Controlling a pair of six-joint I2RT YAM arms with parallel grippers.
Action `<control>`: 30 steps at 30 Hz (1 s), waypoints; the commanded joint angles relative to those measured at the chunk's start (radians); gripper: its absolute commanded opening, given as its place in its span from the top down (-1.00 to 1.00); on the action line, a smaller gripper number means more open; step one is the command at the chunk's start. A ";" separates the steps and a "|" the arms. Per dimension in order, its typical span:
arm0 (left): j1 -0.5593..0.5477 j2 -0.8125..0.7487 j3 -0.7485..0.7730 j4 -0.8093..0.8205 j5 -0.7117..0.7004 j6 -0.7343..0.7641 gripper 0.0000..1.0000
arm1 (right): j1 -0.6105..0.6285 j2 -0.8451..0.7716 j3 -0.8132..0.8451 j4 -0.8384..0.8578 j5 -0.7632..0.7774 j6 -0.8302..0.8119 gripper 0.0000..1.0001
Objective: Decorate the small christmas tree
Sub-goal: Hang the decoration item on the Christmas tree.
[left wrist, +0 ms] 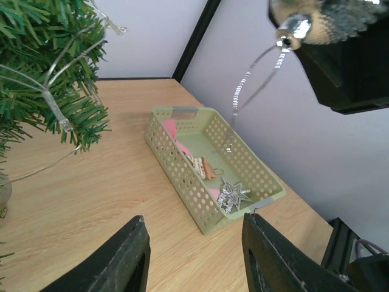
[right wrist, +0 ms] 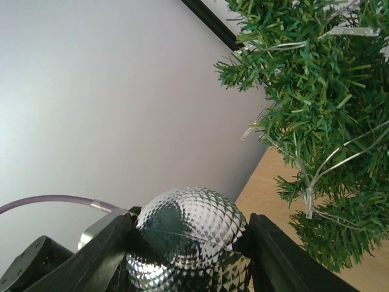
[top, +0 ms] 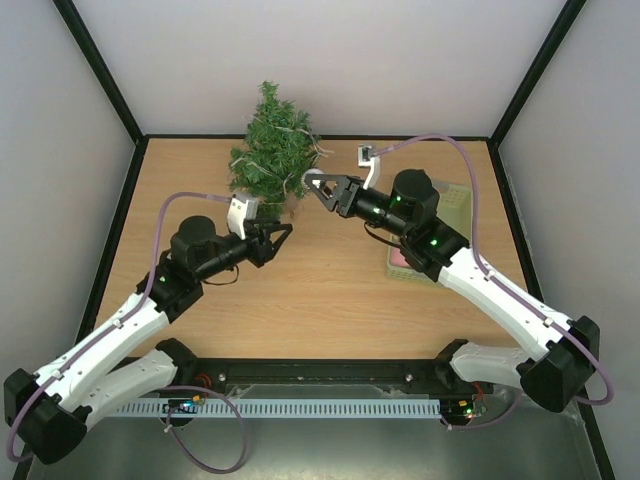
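The small christmas tree point(top: 270, 152) stands at the back of the table, dark green with a clear light string through its branches point(right wrist: 316, 115). Just right of it, my right gripper point(top: 322, 190) is shut on a faceted silver ball point(right wrist: 188, 234), which fills the space between its fingers. From the ball point(left wrist: 331, 21) a silver hanging loop point(left wrist: 246, 82) dangles in the air. My left gripper point(top: 284, 234) sits low in front of the tree, open, with only bare table between its fingers point(left wrist: 130, 255).
A pale green perforated basket point(left wrist: 182, 179) lies on the right side of the table point(top: 330, 300), partly under my right arm point(top: 450, 255). It holds a silver star point(left wrist: 233, 194), pink pieces and a small brown ornament. Walls with black frame posts enclose the table.
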 commanded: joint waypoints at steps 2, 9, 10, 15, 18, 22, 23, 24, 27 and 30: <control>-0.055 -0.024 -0.041 0.150 -0.108 0.109 0.13 | 0.014 -0.001 -0.050 0.176 -0.024 0.110 0.17; -0.056 0.006 -0.041 0.112 -0.146 0.137 0.08 | 0.037 0.025 -0.075 0.198 -0.008 0.119 0.17; -0.056 -0.002 -0.046 0.095 -0.166 0.130 0.08 | 0.041 0.032 -0.079 0.202 -0.007 0.122 0.18; -0.056 -0.085 -0.140 0.145 -0.153 0.152 -0.01 | 0.078 0.058 -0.106 0.263 0.011 0.163 0.18; -0.056 -0.124 -0.182 0.121 -0.214 0.164 0.02 | 0.104 0.079 -0.105 0.275 0.027 0.166 0.18; -0.056 -0.176 -0.237 0.062 -0.298 0.158 0.05 | 0.120 0.095 -0.136 0.315 0.063 0.199 0.18; -0.056 -0.198 -0.254 0.068 -0.304 0.149 0.03 | 0.121 0.097 -0.147 0.330 0.073 0.209 0.18; -0.056 -0.217 -0.272 0.080 -0.311 0.134 0.00 | 0.124 0.102 -0.157 0.342 0.083 0.217 0.18; -0.056 -0.262 -0.323 0.142 -0.331 0.091 -0.07 | 0.132 0.122 -0.176 0.389 0.086 0.244 0.18; -0.055 -0.259 -0.350 0.208 -0.342 0.085 -0.09 | 0.145 0.147 -0.171 0.405 0.089 0.254 0.18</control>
